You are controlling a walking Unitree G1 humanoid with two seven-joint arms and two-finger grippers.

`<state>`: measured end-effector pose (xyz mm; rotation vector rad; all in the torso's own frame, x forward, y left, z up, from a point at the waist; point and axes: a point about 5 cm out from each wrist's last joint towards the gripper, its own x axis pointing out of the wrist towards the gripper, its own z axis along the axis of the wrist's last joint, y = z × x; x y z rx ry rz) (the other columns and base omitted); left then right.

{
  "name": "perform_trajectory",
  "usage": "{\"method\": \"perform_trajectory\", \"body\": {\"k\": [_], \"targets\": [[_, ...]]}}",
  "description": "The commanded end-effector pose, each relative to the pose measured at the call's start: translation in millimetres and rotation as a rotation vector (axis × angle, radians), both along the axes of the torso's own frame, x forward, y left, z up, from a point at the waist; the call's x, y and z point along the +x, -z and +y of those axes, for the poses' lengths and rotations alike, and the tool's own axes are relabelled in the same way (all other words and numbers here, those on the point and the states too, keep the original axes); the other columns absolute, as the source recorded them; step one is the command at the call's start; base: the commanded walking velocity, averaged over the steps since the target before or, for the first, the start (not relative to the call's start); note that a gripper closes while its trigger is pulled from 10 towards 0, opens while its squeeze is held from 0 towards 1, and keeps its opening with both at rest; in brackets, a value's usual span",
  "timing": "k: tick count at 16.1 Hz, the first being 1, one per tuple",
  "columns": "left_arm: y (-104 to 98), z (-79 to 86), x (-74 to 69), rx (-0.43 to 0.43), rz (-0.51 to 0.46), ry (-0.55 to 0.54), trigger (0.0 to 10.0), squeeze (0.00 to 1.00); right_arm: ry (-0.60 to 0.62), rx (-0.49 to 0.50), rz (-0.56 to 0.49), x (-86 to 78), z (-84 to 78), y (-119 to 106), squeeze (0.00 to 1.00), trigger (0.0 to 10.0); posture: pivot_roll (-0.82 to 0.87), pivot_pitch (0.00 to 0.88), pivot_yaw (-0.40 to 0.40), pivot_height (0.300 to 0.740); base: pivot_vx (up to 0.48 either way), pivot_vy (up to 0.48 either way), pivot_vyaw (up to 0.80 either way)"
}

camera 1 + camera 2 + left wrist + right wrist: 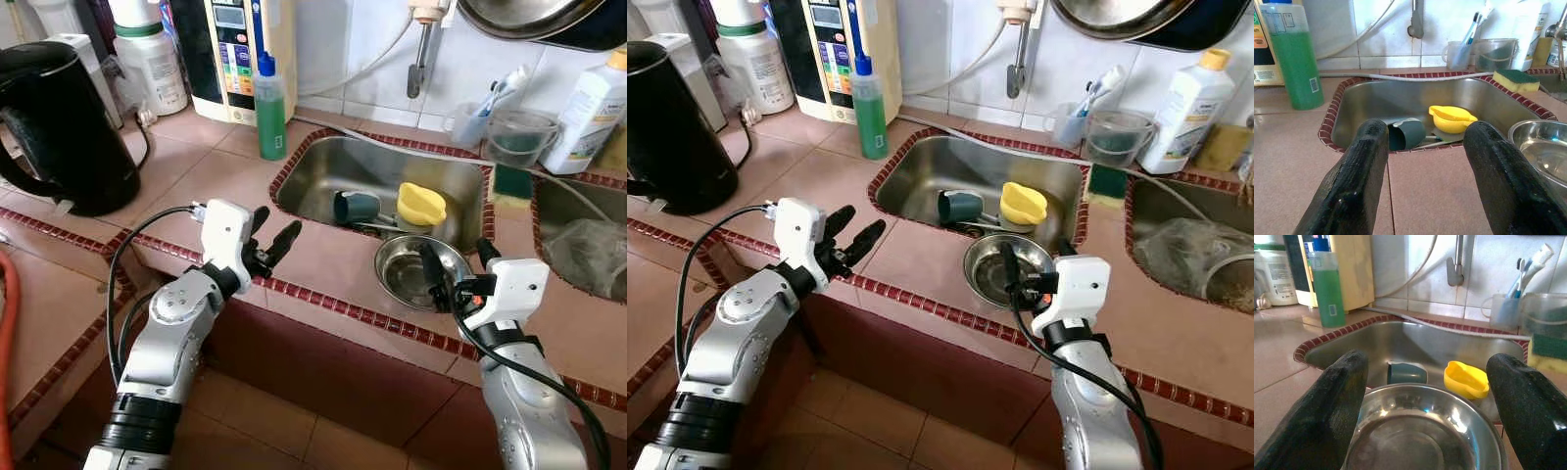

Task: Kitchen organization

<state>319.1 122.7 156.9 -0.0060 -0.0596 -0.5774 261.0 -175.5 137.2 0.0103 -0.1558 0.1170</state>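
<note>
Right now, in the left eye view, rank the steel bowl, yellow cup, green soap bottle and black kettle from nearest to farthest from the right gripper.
1. Steel bowl, directly at the right gripper, on the counter.
2. Yellow cup, in the sink beyond it.
3. Green soap bottle, behind the sink's left corner.
4. Black kettle, far left.

Bright, even daylight, soft shadows. Glare on steel bowl (1425, 440) and sink wall (1400, 100). Wrist views: near fingers (1347, 196) soft, slight edge distortion.
</note>
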Motion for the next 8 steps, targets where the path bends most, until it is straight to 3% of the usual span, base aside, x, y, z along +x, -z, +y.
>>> {"method": "perform_trajectory", "body": {"k": [1, 6, 8], "targets": [[-4.0, 0.1, 3.1, -0.007, -0.022, -0.011, 10.0, 0.0, -0.006, 0.016, 0.012, 2.4, 2.1, 0.3, 0.0, 10.0, -0.13, 0.022, 0.026, 0.74, 0.0, 0.0, -0.68], [-5.1, 6.3, 1.1, -0.06, -0.033, -0.048, 10.0, 0.0, -0.015, 0.014, 0.009, 4.3, 2.6, 0.3, 0.0, 10.0, -0.12, 0.019, 0.014, 0.74, 0.0, 0.0, -0.67], [-6.0, 7.1, 1.1, -0.066, -0.037, -0.054, 10.0, 0.0, -0.018, 0.018, 0.005, 4.6, 2.8, -0.1, 0.0, 10.0, -0.12, 0.019, 0.012, 0.74, 0.0, -0.48, -0.66]]}}
